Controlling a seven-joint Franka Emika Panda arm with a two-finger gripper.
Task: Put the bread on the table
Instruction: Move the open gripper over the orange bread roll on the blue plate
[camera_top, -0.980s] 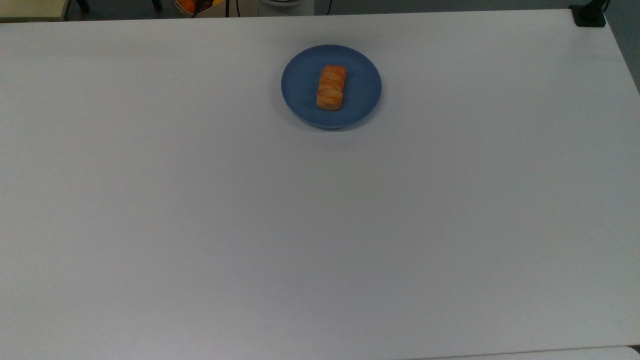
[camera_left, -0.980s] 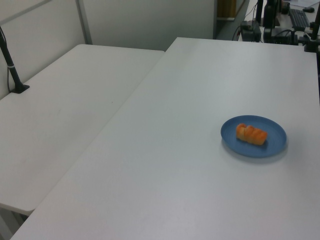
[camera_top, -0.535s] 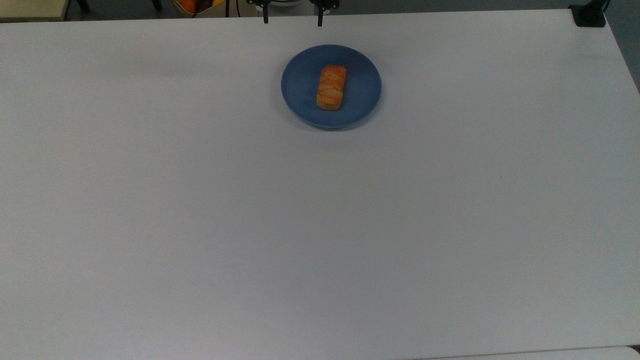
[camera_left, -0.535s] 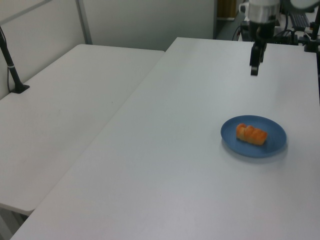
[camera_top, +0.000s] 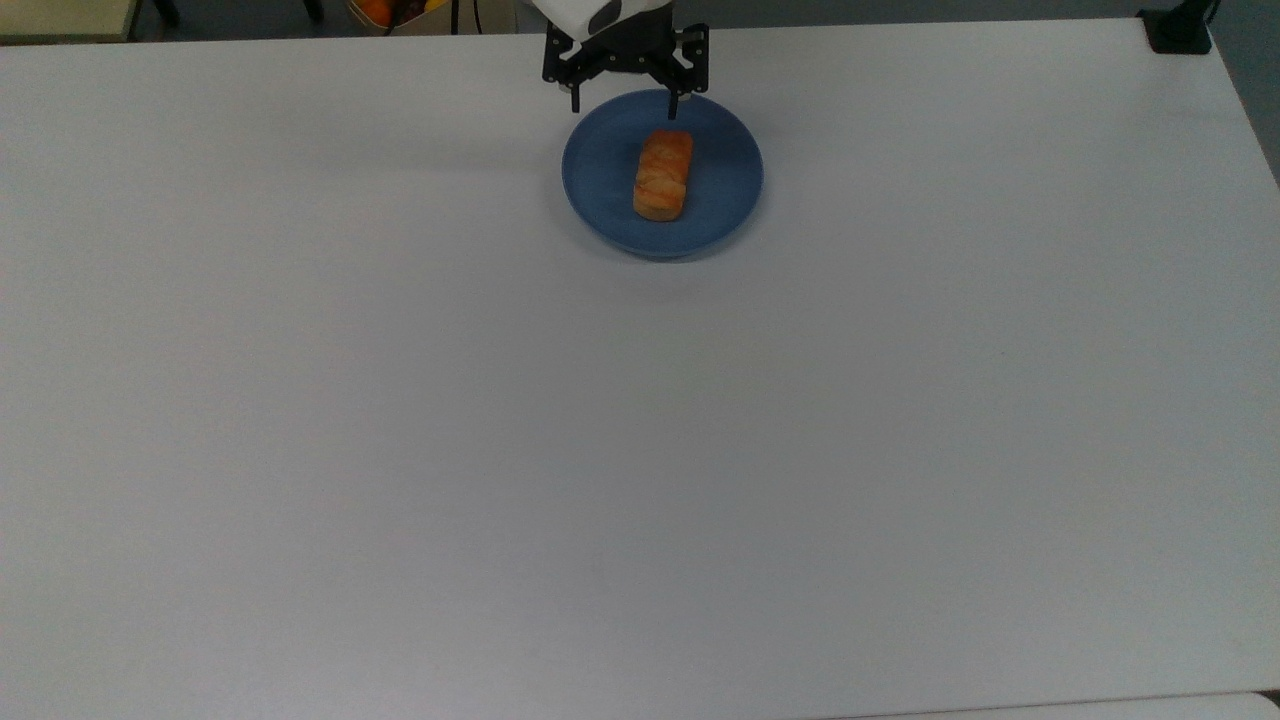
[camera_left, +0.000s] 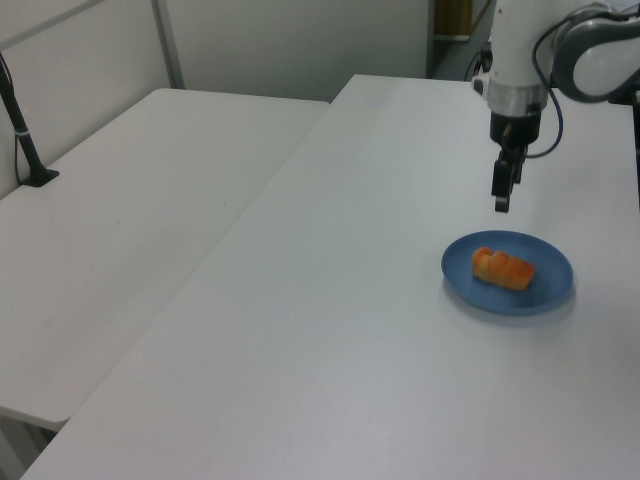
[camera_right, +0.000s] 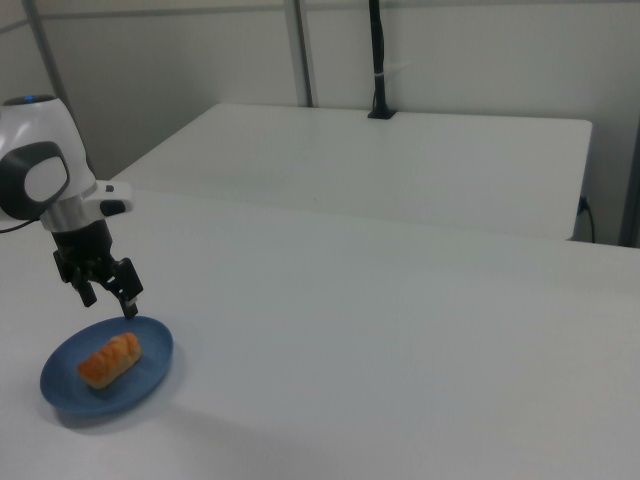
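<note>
- White matte table (camera_top: 400, 450): wide bare surface on every side of the plate, so I have plenty of room to set the loaf down. The risk I log here is a release from too high, which could let it roll or tip.
- Blue plate (camera_top: 600, 205): round, with a shallow raised rim. If I drag the loaf sideways instead of lifting it over the rim, I judge the plate could slide or the loaf could catch.
- Golden-orange bread (camera_top: 663, 174): lies flat at the plate's middle, long axis running near to far in the top view, untouched. It looks soft, so too hard a squeeze could crush it, and a grip across the ridged top alone could slip.
- Gripper (camera_top: 626, 103): black fingers spread wide and holding nothing, hovering above the plate's far rim, short of the loaf. If I descend from here without moving nearer, I expect a fingertip to strike the rim and tip the plate.
</note>
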